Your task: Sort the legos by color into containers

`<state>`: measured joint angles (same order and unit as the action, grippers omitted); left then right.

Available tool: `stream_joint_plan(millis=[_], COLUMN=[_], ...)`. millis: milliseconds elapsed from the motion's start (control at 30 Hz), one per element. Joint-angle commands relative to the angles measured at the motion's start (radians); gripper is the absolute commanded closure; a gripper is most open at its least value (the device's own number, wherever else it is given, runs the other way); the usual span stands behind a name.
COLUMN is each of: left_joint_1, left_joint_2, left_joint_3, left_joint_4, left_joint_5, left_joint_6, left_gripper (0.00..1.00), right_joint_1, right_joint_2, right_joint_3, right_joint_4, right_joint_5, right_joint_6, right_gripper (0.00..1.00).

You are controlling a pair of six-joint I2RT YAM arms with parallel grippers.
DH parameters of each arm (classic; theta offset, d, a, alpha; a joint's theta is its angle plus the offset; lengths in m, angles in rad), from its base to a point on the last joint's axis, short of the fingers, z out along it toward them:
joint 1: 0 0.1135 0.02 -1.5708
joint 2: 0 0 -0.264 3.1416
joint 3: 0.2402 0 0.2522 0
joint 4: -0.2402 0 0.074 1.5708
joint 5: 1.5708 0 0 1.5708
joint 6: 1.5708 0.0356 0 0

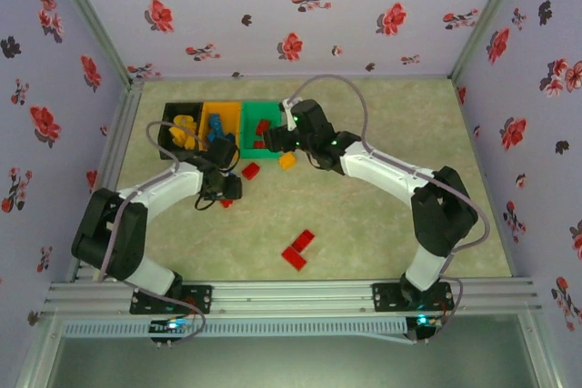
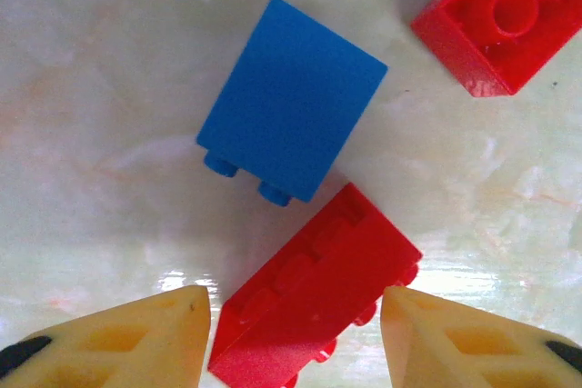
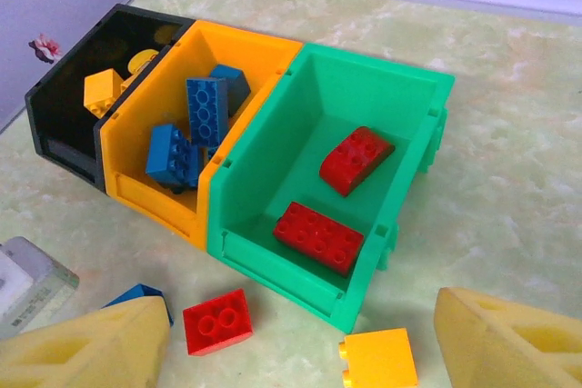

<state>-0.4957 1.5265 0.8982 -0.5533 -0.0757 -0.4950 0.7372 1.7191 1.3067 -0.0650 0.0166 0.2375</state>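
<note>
The light, rigid, slick red brick (image 2: pixel 309 297), flanked by part-open left fingers (image 2: pixel 136 338), is to be taken across its flat sides; right fingers (image 3: pixel 91 352) stand open, empty.

Three bins (image 3: pixel 264 161), six red bricks (image 3: pixel 318 235), one loose blue brick (image 2: pixel 291 97), one loose yellow brick (image 3: pixel 380 359)

We see yellow bricks (image 3: pixel 102 90) in black bin (image 3: pixel 59 129), blue bricks (image 3: pixel 207 108) in orange bin (image 3: pixel 145 195), red bricks (image 3: pixel 318 235) in green bin (image 3: pixel 264 170); loose red brick (image 3: pixel 216 320) nearby.
</note>
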Motion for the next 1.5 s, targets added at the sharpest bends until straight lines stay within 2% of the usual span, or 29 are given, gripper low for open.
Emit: stream_joint_plan(millis=[0, 367, 500, 767, 933, 1100, 1367, 1467], left_joint_1=[-0.02, -0.033, -0.035, -0.041, -0.053, -0.053, -0.045, -0.034], left_joint_2=[0.029, 0.08, 0.074, 0.06, -0.005, -0.019, 0.136, 0.211], left_joint_3=[0.001, 0.022, 0.025, 0.064, 0.124, 0.255, 0.509, 0.571], left_joint_4=[0.012, 0.001, -0.003, -0.063, -0.124, -0.183, -0.189, -0.126], left_joint_5=[0.023, 0.021, 0.015, -0.004, -0.003, -0.017, -0.049, -0.047], left_joint_6=[0.015, 0.007, 0.001, 0.001, 0.01, 0.037, 0.104, 0.148], left_gripper=[0.48, 0.59, 0.72, 0.85, 0.87, 0.86, 0.86, 0.85], right_joint_1=[-0.007, -0.007, -0.009, -0.027, -0.038, -0.044, -0.045, -0.046], right_joint_2=[-0.036, -0.046, -0.059, -0.079, -0.108, -0.144, -0.205, -0.228], right_joint_3=[-0.014, -0.03, -0.041, -0.09, -0.14, -0.202, -0.309, -0.335], right_joint_4=[0.011, 0.01, 0.011, 0.022, 0.034, 0.043, 0.053, 0.052], right_joint_5=[0.022, 0.033, 0.048, 0.078, 0.094, 0.104, 0.116, 0.116], right_joint_6=[0.014, 0.016, 0.014, 0.02, 0.031, 0.049, 0.078, 0.086], right_gripper=[0.23, 0.23, 0.23, 0.24, 0.23, 0.24, 0.24, 0.24])
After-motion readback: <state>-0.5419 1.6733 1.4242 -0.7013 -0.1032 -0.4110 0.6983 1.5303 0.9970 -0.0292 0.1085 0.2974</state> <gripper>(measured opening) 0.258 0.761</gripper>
